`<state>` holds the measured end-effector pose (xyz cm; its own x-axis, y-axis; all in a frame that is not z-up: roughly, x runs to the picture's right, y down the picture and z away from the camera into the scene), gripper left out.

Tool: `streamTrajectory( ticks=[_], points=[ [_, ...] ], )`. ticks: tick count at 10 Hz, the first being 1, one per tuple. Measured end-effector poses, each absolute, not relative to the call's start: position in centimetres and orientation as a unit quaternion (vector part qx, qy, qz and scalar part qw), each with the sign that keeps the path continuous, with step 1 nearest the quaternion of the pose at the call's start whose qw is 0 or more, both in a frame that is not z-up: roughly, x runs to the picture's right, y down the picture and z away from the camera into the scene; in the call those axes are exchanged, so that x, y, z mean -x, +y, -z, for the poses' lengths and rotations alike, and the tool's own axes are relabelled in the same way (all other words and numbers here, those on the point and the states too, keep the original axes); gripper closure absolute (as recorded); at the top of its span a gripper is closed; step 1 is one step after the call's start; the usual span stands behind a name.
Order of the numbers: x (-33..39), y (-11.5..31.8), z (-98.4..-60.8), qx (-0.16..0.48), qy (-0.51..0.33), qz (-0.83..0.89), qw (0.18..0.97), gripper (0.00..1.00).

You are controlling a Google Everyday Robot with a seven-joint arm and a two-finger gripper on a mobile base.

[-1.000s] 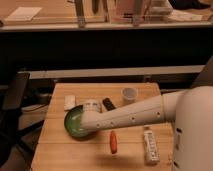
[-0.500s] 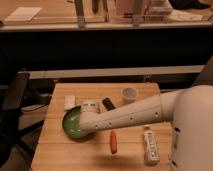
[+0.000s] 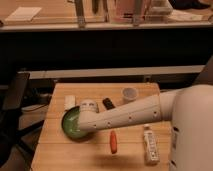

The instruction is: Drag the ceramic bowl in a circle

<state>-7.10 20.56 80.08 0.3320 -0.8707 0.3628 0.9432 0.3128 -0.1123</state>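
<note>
The ceramic bowl (image 3: 71, 124), green, glossy and shallow, sits on the left half of the wooden table (image 3: 60, 155). My white arm reaches across from the right and ends over the bowl's right side. The gripper (image 3: 85, 123) is down at the bowl's right rim, shut, with its tips hidden behind the wrist. I cannot see whether it pinches the rim or only presses inside the bowl.
A small white cup (image 3: 129, 94) stands at the back right. A black item (image 3: 108, 103) and a white packet (image 3: 70, 101) lie behind the bowl. An orange-red stick (image 3: 114, 141) and a white bottle (image 3: 150, 145) lie in front. A dark chair (image 3: 12, 95) stands left of the table.
The arm's end and the green bowl have shifted slightly to the left together. The other objects have not moved.
</note>
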Motion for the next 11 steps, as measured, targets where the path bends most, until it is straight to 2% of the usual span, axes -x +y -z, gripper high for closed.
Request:
streamTrajectory(
  ticks=[11],
  points=[
    [7.1,20.83,-79.5,0.152,-0.126,0.57,0.798,0.97]
  ],
)
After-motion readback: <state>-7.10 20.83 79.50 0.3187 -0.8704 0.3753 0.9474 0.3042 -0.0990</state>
